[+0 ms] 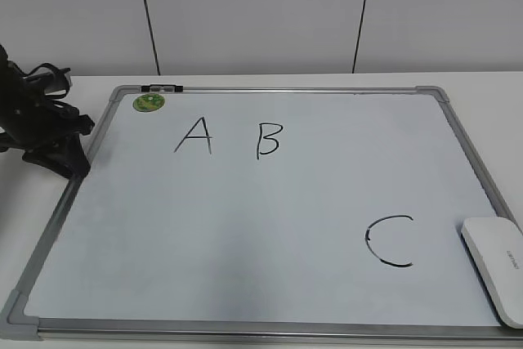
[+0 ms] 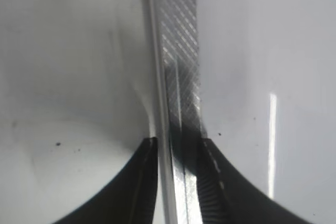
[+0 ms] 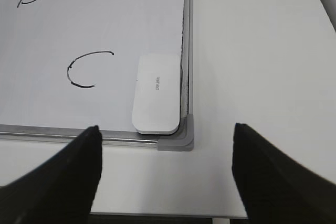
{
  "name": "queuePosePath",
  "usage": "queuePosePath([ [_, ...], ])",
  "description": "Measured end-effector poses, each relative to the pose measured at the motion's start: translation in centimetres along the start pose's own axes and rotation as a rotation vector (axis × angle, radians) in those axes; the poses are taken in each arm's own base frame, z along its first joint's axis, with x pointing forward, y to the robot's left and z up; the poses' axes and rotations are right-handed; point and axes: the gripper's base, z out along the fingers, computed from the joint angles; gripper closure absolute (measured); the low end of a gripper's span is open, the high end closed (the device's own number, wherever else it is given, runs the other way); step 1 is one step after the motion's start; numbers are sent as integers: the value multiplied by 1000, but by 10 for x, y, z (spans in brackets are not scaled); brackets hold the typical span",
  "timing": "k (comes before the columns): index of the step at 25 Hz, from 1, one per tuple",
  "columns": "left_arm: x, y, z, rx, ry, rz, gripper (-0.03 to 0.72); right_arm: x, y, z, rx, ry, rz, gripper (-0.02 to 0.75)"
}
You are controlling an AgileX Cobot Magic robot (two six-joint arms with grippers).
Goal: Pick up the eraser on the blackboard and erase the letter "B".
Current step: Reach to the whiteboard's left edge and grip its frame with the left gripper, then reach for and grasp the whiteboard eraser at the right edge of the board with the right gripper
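Exterior view: the eraser [image 1: 497,266] is lying in the blackboard [image 1: 245,226]'s near right corner, well apart from the letter "B" [image 1: 269,140]. Left wrist view: the left gripper [image 2: 176,145] is straddling the frame [image 2: 178,77], nearly clenched. Right wrist view: the right gripper [image 3: 165,135] is hanging released above the bare table, with the eraser [image 3: 156,97] ahead of it.

The blackboard [image 1: 270,226] is being shown lying flat on a white table [image 1: 490,83], with the letter "B" [image 1: 269,140] drawn between a black "A" [image 1: 194,135] and a lower "C" [image 1: 390,241]. The eraser [image 1: 495,268] is being seen resting at the board's right edge, just beside the "C". The left arm [image 1: 37,124] is being held at the board's left frame, near a green sticker [image 1: 149,103].
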Motion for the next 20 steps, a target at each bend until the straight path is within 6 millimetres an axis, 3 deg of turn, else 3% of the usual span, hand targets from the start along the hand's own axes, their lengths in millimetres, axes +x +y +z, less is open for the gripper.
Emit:
queuePosePath([
  [8,0,-1,-1,15,4,-7,650,0,0,0,0,0,0,166],
  [20,0,1,1,25,19,-17,655,0,0,0,0,0,0,166],
])
